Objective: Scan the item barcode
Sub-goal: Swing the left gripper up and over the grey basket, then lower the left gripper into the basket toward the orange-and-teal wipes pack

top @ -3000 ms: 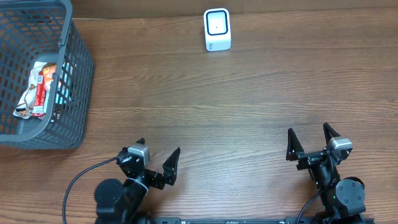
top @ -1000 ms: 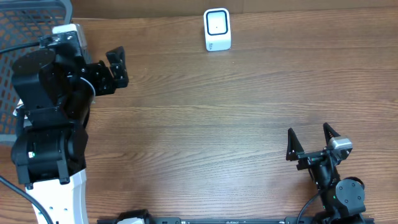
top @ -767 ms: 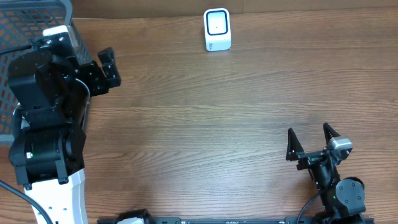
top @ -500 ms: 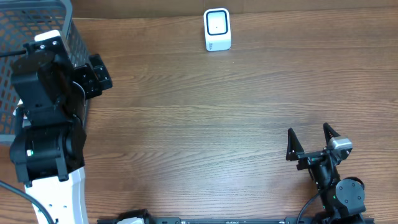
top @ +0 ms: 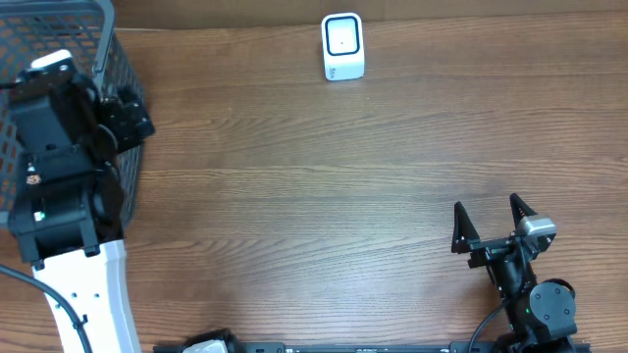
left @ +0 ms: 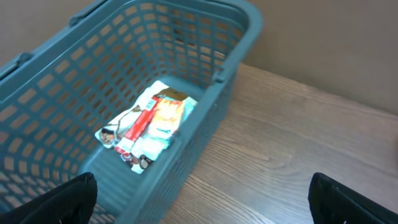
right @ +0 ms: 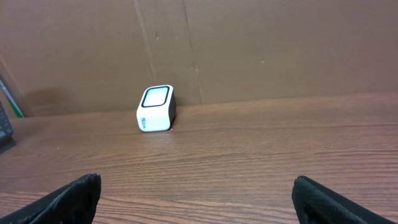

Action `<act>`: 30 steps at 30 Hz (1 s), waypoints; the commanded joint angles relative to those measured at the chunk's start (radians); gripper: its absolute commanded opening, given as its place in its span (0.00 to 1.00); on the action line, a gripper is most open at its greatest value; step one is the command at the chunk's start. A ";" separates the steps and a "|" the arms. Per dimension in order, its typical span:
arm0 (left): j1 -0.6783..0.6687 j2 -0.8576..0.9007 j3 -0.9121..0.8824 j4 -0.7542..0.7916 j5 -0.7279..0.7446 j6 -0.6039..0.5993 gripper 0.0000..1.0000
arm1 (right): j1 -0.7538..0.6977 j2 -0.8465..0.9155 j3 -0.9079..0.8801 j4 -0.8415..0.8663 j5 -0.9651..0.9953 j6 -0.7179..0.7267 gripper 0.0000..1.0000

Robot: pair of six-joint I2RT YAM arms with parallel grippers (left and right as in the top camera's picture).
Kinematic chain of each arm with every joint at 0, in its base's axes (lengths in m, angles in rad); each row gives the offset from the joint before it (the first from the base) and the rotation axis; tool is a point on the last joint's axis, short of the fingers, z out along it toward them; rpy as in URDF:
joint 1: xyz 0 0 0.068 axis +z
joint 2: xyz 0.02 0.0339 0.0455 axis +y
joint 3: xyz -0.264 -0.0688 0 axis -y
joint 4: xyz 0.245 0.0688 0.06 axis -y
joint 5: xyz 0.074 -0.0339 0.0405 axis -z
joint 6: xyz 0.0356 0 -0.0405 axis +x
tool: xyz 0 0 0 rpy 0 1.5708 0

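The item, a white, red and orange snack packet (left: 149, 124), lies flat on the floor of a grey-blue plastic basket (left: 239, 28). In the left wrist view, my left gripper (left: 200, 183) hangs open above the basket's right wall with nothing between its fingers. From overhead the left gripper (top: 126, 110) is over the basket's (top: 59, 20) right edge, and the arm hides the packet. The white barcode scanner (top: 342, 46) stands at the table's far middle, and the right wrist view shows the scanner (right: 155, 109) too. My right gripper (top: 486, 206) rests open and empty at the near right.
The brown wooden table (top: 324, 176) stretches between the basket and the scanner. A brown cardboard wall (right: 249, 43) rises behind the scanner. The left arm's white forearm reaches in at the near left.
My left arm has swung from the near edge up to the basket and kept moving left over its right wall. The right arm has not moved.
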 commanded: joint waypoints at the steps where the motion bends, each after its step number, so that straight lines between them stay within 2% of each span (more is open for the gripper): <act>1: 0.046 0.004 0.021 -0.002 0.056 -0.018 1.00 | -0.006 -0.006 -0.011 0.005 0.002 0.003 1.00; 17: 0.163 0.092 0.021 -0.019 0.082 -0.018 1.00 | -0.006 -0.006 -0.011 0.005 0.002 0.003 1.00; 27: 0.164 0.151 0.021 -0.013 0.085 -0.011 1.00 | -0.006 -0.006 -0.011 0.005 0.002 0.003 1.00; 30: 0.164 0.154 0.021 -0.006 0.124 -0.011 1.00 | -0.006 -0.006 -0.011 0.005 0.002 0.003 1.00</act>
